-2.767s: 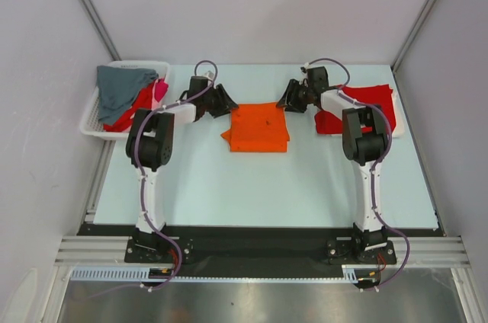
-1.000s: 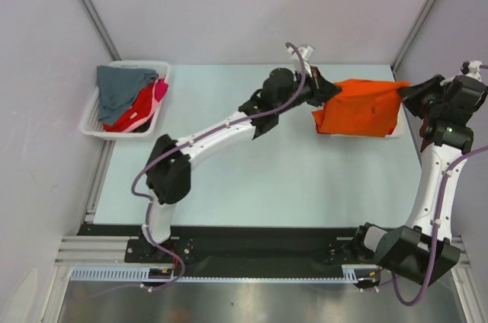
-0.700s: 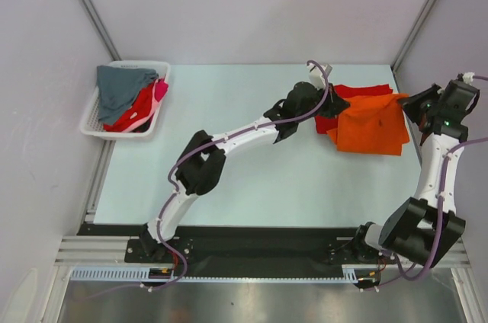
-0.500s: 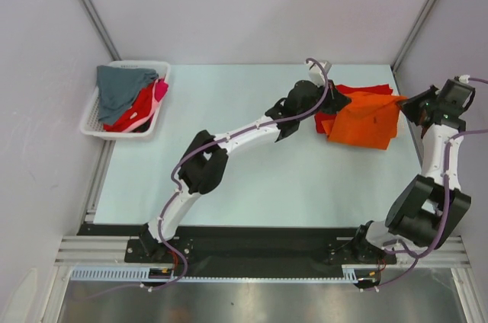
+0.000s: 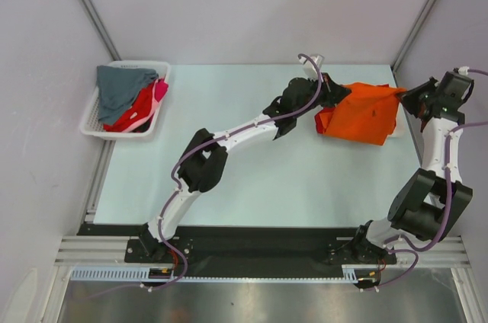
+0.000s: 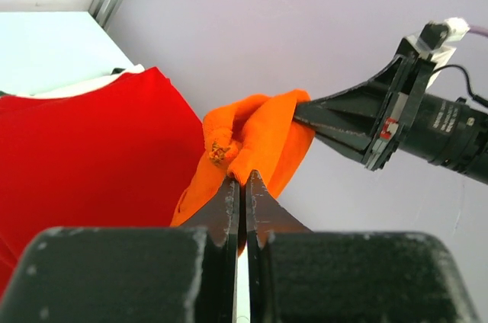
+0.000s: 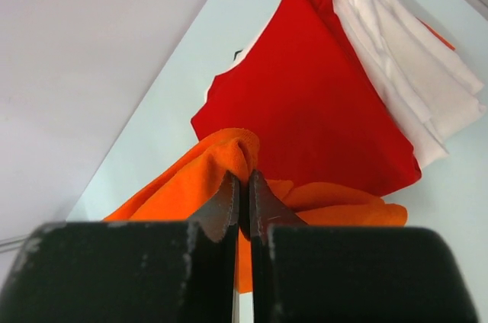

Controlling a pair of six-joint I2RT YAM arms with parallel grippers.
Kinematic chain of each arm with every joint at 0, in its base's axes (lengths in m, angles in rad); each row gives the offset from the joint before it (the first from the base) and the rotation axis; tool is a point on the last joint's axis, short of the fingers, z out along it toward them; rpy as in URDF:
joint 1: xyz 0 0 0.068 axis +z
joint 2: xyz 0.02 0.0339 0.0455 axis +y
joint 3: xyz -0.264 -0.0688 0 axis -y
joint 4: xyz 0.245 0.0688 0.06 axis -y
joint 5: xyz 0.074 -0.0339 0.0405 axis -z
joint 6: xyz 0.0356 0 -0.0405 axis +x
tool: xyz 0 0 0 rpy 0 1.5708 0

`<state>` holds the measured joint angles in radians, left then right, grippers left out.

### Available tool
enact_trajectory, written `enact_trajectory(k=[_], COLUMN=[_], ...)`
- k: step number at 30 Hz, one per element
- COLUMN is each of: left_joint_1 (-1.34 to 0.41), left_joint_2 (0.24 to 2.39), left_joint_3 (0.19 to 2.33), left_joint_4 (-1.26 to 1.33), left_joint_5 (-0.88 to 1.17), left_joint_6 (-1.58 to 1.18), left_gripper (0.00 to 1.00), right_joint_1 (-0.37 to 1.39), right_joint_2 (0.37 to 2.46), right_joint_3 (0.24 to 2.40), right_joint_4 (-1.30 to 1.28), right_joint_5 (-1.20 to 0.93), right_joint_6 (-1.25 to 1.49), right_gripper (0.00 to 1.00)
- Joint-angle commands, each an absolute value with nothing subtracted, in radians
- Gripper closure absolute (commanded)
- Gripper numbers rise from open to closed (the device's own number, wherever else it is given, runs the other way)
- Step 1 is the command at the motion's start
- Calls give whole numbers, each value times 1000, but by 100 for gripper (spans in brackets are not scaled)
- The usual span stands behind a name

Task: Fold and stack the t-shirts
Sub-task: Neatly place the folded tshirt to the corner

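Note:
The bright orange t-shirt [image 5: 361, 114] hangs folded at the back right of the table, stretched between both grippers. My left gripper [image 5: 337, 95] is shut on its left corner, and the pinch shows in the left wrist view [image 6: 244, 178]. My right gripper [image 5: 406, 95] is shut on the opposite corner [image 7: 242, 178]. Under the orange cloth lies a folded red t-shirt [image 7: 320, 102], also in the left wrist view [image 6: 91, 140]. In the top view the orange one almost hides it.
White folded cloth [image 7: 412, 64] lies under the red t-shirt. A white mesh basket [image 5: 90, 122] at the back left holds a grey t-shirt [image 5: 120, 87], a red one [image 5: 142, 102] and a pink one [image 5: 158, 91]. The right wall stands close behind my right gripper.
Both grippers carried the orange t-shirt from the table's middle to the back right, over the red one. In the last second it dipped, then shifted slightly back and left.

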<state>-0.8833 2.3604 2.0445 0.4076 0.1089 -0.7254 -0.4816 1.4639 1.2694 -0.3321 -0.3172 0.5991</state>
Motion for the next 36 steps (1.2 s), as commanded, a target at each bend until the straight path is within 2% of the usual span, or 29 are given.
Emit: enact_trajectory(k=[1, 11, 22, 27, 31, 32, 34, 35, 36], left_joint_1=[-881, -877, -838, -796, -762, -759, -752, -750, -747], left_joint_2=[2304, 2375, 2470, 2594, 2741, 2770, 2830, 2841, 2849], left_joint_3=[2042, 2089, 2184, 2292, 2466, 2502, 2545, 2545, 2542], left_joint_4=[492, 500, 482, 495, 517, 518, 523, 538, 543], left_joint_5=[104, 101, 92, 80, 15, 3, -79, -116, -170], left_joint_6=[-747, -811, -867, -887, -919, -925, -927, -917, -914], left_gripper=[100, 100, 99, 99, 93, 91, 72, 44, 27], right_joint_1=[-466, -443, -430, -423, -417, -414, -414, -416, -428], right_joint_2=[1439, 1529, 1643, 1724, 1834, 1891, 1943, 2000, 2025], right_joint_3=[1339, 1456, 1479, 1509, 1580, 1603, 1646, 1682, 1699], right_joint_4=[-285, -327, -295, -241, -215, -215, -213, -212, -210], right_joint_5=[-293, -273, -267, -301, -324, -327, -334, -347, -360], right_joint_6=[591, 575, 589, 604, 617, 618, 618, 621, 626], right_gripper=[100, 100, 100, 100, 100, 100, 99, 92, 70])
